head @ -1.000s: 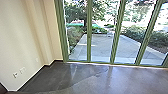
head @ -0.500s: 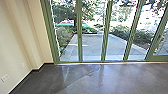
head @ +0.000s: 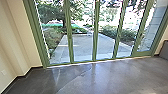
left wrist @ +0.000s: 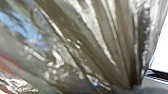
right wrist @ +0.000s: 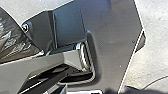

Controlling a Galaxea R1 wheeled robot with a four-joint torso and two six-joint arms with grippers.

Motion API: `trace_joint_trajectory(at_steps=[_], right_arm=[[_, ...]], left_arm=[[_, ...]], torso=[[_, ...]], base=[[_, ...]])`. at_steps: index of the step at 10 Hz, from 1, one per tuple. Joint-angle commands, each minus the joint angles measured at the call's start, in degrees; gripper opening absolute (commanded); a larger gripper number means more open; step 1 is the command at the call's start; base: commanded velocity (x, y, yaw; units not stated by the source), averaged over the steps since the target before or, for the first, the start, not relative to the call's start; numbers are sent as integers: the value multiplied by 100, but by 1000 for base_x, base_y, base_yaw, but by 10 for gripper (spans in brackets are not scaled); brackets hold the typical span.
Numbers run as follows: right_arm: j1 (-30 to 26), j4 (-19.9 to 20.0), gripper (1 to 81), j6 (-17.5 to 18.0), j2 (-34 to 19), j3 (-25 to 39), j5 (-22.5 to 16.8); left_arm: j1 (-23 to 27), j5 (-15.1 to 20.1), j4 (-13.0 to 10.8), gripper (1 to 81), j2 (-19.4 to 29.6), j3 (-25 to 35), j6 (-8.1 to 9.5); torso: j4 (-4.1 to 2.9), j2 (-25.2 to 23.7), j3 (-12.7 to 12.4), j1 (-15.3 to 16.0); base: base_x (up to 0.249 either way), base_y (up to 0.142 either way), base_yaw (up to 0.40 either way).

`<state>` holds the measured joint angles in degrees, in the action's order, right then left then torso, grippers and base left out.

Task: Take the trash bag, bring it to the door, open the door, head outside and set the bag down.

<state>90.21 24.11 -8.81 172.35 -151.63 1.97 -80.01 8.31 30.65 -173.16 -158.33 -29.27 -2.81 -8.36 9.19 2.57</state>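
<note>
Green-framed glass panels stand across the head view, and at their right is a door-like panel [head: 143,53] with a deeper bottom rail. In the left wrist view the shiny, see-through trash bag [left wrist: 75,45] looms large, its folds drawn together tightly at my left gripper [left wrist: 135,86], which is shut on it. Part of the dark, crinkled bag [right wrist: 15,41] also shows in the right wrist view, beside the robot's own base plate.
A beige wall [head: 15,37] with a dark baseboard runs along the left. Polished grey floor [head: 100,77] reaches up to the glass. Outside lie a paved yard [head: 82,46] and bushes [head: 113,32]. A grey object [head: 164,49] stands at the right edge.
The head camera has turned right: the left wall takes up less of the view, while the panel with the deeper rail and the grey object at the right have come into sight.
</note>
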Motion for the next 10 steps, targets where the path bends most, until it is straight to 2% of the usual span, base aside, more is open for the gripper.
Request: trace_joint_trajectory(at_steps=[1,10], right_arm=[[-165,-29,811,-33,39,20,-338],[-112,-65,811,-50,83,20,-250]], left_arm=[[314,390,-6,10,17,-14,0],[288,390,-6,10,17,-5,-17]], torso=[[0,0,0,0],[0,0,0,0]], base=[[0,0,-292],[0,0,-278]])
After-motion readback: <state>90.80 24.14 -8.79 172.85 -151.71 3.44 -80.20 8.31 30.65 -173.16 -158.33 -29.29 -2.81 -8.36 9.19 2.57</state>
